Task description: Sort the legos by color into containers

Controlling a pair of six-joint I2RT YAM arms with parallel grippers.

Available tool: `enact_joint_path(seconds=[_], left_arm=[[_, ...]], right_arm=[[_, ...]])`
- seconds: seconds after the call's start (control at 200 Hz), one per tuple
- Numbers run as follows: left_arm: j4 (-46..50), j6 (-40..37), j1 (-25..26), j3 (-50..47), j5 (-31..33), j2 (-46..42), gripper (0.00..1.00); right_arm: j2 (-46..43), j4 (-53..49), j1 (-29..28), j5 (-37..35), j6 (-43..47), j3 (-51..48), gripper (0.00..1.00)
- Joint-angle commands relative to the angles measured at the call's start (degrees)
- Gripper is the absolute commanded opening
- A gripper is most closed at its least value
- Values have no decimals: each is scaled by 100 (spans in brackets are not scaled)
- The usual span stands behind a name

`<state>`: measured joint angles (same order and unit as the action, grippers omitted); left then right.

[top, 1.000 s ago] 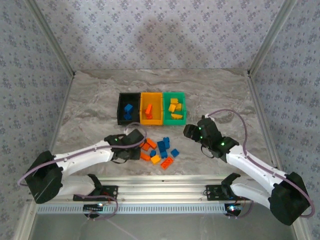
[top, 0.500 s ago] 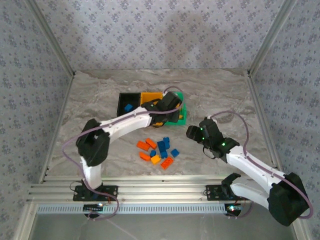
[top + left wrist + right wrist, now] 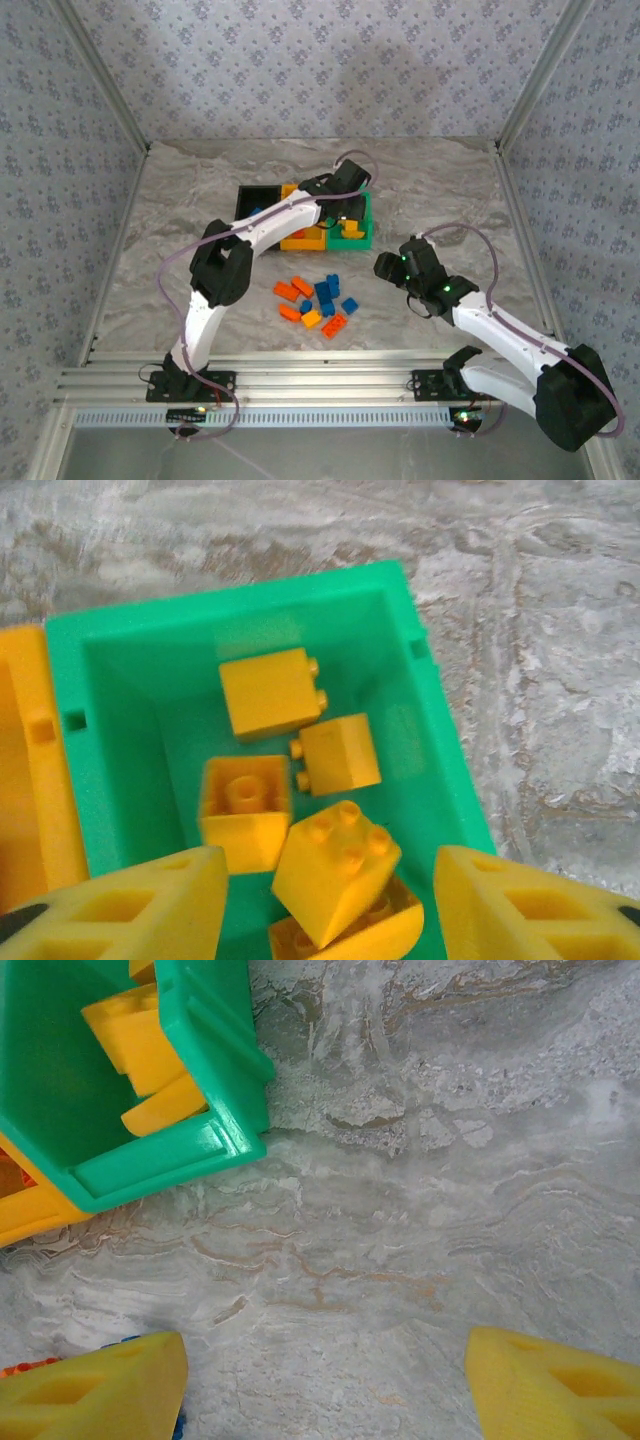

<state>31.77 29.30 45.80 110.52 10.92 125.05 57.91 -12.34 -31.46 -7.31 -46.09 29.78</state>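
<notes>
Now the left end effector [image 3: 347, 212], down by the loose pile [image 3: 318, 302] a second ago, hangs over the green bin [image 3: 110, 650] with fingers [image 3: 130, 905] spread, the tilted yellow brick [image 3: 335, 870] below probably just dropped among its fellows, while the right end effector [image 3: 325, 1385] waits apart, empty.

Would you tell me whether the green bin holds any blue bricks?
No, every brick visible in the green bin is yellow.
</notes>
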Motion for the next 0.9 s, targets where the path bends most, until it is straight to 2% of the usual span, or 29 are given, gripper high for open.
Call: enact_joint_path(seconds=[0.0,0.09,0.245,0.41,0.545,0.72,0.894], left_arm=[[-33,-5,75,75,-196,-336,70],[-326,-43,192,-471,-220,-875,84],[-1029,62,375,-1959,-247,-2229,99],[-1495,489,435,-4057,-152,-4025,99],[-1036,797,437,-5498,442,-5665,99],[-14,1338,435,-6671,966,-7450,100],[680,1857,416,-7293,1374,-8693,99]], right_arm=[[43,37,19,203,76,-33,76],[105,213,-47,375,173,-25,76],[493,444,-442,560,433,179,77],[1263,573,-1133,489,836,705,76],[1942,655,-1669,419,1287,1290,73],[3021,575,-2125,571,1700,2158,68],[4100,390,-2276,628,1925,2990,60]])
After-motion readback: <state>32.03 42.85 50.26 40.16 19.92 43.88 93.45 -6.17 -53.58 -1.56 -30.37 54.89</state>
